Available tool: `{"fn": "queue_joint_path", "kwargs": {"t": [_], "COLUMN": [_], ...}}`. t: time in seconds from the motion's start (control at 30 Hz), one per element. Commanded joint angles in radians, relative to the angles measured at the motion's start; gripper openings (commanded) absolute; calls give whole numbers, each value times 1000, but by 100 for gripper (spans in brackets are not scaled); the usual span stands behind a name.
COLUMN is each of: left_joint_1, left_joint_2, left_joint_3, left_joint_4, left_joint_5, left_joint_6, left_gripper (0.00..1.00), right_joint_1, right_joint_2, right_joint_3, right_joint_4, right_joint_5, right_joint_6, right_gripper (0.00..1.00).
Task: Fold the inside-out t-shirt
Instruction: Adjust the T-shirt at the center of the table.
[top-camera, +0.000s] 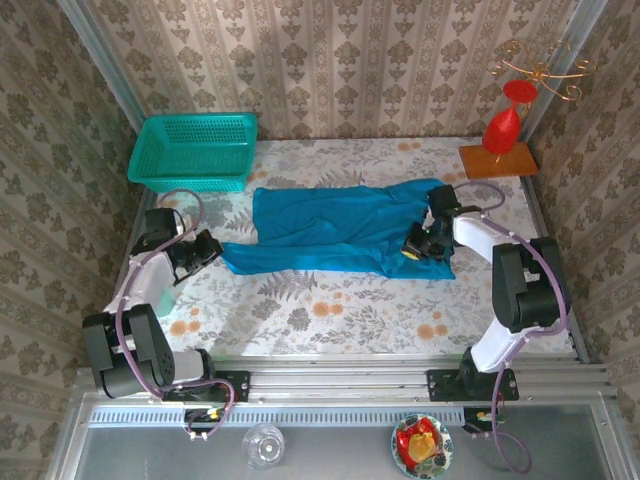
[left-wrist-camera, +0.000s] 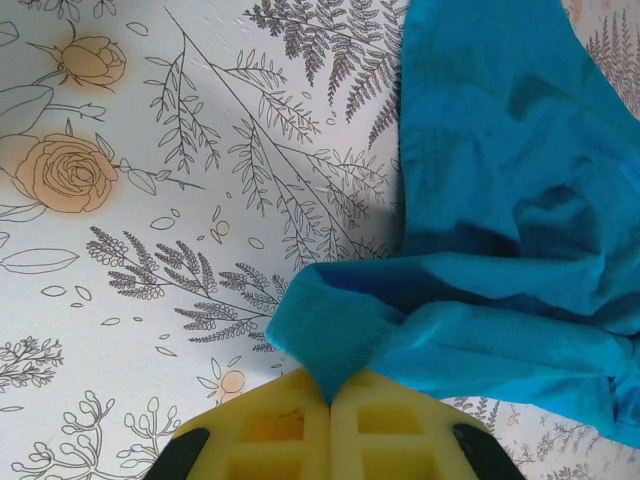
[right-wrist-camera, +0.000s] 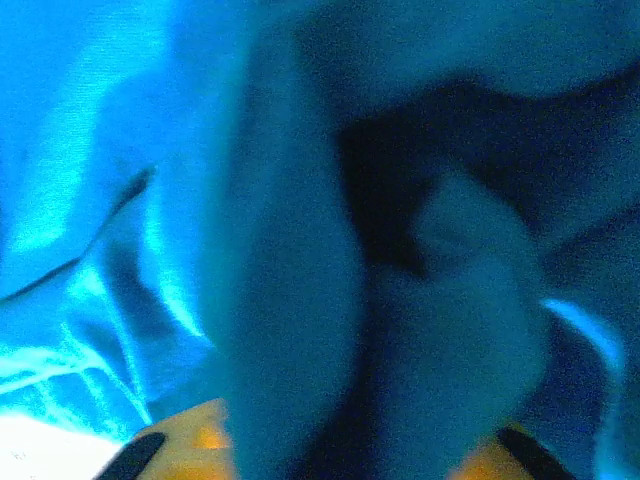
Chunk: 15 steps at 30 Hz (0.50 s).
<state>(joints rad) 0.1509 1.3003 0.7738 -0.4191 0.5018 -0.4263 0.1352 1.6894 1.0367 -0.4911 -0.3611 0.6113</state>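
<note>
The inside-out t-shirt (top-camera: 340, 230), plain bright blue, lies stretched left to right across the middle of the floral table. My left gripper (top-camera: 205, 250) is at its left end. In the left wrist view the yellow fingers (left-wrist-camera: 280, 430) are shut on a pinched corner of the t-shirt (left-wrist-camera: 500, 200). My right gripper (top-camera: 420, 243) rests on the shirt's right end. In the right wrist view, bunched folds of the t-shirt (right-wrist-camera: 300, 250) rise between the yellow fingers (right-wrist-camera: 195, 440) and hide the fingertips of the right gripper (right-wrist-camera: 330, 465), which is closing on the cloth.
A teal mesh basket (top-camera: 195, 150) stands at the back left. A red vase on a wooden board (top-camera: 500, 150) stands at the back right. Wallpapered walls close in three sides. A glass (top-camera: 263, 443) and a small bowl (top-camera: 422, 445) sit below the front rail.
</note>
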Motion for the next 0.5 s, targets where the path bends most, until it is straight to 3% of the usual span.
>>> {"fn": "queue_joint_path", "kwargs": {"t": [0.0,0.13,0.23,0.33,0.47], "left_joint_1": [-8,-13,-16,-25,-28], "left_joint_2": [-33,-36,-37,-47,-44], "left_joint_3": [13,13,16,15,12], "left_joint_4": [-13,-14,-21,-27,-24], "left_joint_5": [8,9,15,10,5], "left_joint_6": [5,2,2,3,3], "left_gripper": [0,0,0,0,0], "right_joint_1": [65,137,172,159,123], "right_joint_2": [30,155,210,150,75], "right_joint_3": [104,264,372,342,305], "right_joint_4": [26,55,22,12,-95], "right_joint_5": [-49,-142,-246,-198,-44], "right_joint_6": [40,88,70,73,36], "right_gripper": [0,2,36,43,45]}}
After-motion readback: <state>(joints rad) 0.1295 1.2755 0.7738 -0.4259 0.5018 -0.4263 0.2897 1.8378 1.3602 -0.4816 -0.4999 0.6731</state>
